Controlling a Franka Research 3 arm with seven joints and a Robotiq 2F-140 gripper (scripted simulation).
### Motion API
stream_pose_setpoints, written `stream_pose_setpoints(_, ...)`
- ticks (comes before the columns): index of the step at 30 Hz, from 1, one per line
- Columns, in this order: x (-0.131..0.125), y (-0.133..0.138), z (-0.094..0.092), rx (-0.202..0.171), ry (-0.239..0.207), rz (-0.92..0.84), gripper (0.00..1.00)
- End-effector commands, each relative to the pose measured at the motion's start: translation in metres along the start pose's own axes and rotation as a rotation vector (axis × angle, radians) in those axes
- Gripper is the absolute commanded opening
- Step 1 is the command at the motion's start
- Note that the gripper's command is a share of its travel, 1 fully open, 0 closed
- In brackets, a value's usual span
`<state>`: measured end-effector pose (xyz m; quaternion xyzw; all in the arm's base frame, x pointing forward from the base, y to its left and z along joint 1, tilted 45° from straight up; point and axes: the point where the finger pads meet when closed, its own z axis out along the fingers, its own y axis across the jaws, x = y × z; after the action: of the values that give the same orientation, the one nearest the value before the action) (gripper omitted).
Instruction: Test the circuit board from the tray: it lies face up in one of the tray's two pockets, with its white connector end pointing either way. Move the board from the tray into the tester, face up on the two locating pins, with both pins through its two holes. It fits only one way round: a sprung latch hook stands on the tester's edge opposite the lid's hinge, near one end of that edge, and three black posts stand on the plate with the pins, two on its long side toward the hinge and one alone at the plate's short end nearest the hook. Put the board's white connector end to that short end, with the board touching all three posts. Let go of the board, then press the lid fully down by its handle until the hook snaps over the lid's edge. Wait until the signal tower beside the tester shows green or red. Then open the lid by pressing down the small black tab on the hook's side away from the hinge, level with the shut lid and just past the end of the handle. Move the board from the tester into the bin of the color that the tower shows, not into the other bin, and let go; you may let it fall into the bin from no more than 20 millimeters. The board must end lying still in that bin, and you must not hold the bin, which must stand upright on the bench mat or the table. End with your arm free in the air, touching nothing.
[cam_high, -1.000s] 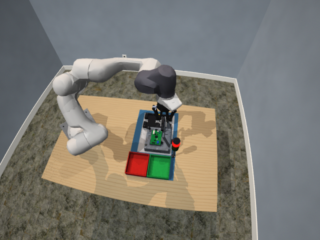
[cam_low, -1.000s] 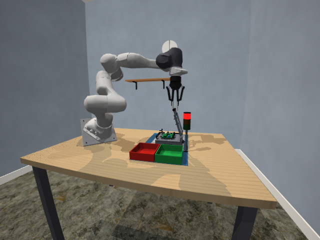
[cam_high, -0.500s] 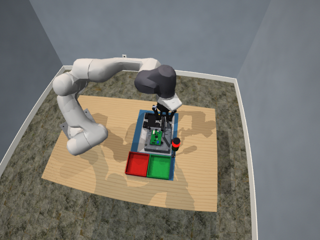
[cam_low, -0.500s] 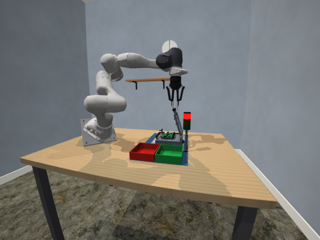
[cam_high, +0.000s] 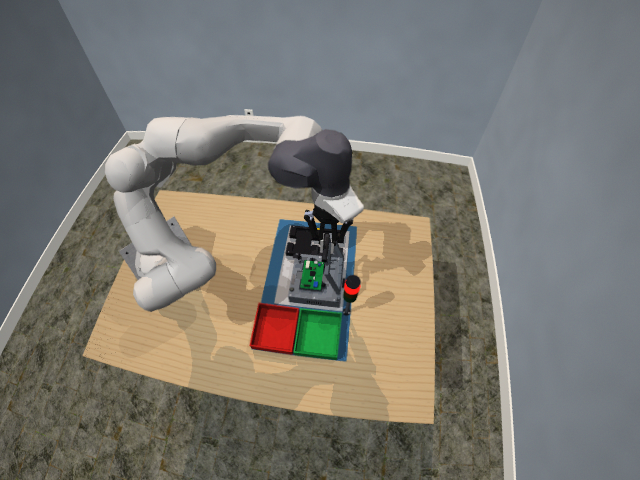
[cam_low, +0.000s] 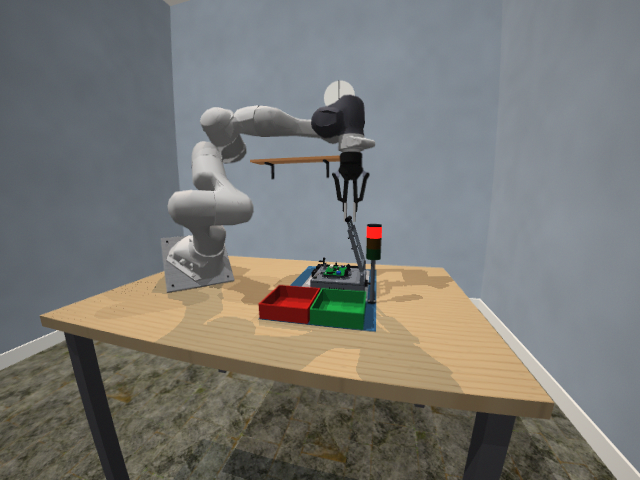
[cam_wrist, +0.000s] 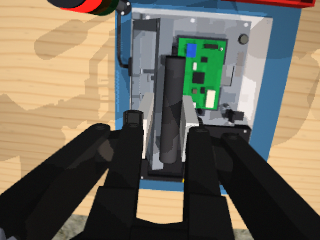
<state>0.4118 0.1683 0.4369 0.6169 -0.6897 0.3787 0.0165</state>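
Lying face up on the tester's plate, the board (cam_wrist: 204, 73) shows its green side with a blue part near one end and a white connector at the other. In the top view the board (cam_high: 313, 274) sits in the middle of the gray tester (cam_high: 316, 294), and in the exterior view it is a small green patch (cam_low: 336, 269) on top of the tester (cam_low: 338, 281).

The lid (cam_low: 355, 242) is open and stands tilted up from the right side of the tester. Its black handle (cam_wrist: 171, 110) appears in the wrist view as a dark cylinder between the fingers, but the exterior view shows the handle end below the fingertips, with a gap.

The gripper (cam_low: 349, 211) hangs in the air straight above the lid, pointing down. Its fingers are nearly closed, with only a narrow gap, and they hold nothing.

Just right of the tester stands the tower (cam_low: 373, 240), and its top part glows red. In the top view the tower (cam_high: 352, 287) is at the tester's right near corner.

On the near side of the tester two bins stand side by side, touching: the red bin (cam_low: 285, 305) on the left and the green bin (cam_low: 337, 312) on the right. Both stand upright on the blue mat (cam_high: 268, 268). The black tray (cam_high: 298, 240) is on the far side of the tester, partly hidden by the gripper (cam_high: 327, 248).

The mat lies on the wooden table (cam_low: 439, 351).
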Motion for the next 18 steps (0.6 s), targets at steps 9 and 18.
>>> stream_pose_setpoints(9, 0.0001, -0.0004, 0.0016, 0.009, -0.003, 0.001, 0.16)
stream_pose_setpoints(18, 0.0001, -0.0004, 0.0016, 0.009, -0.003, 0.001, 0.16)
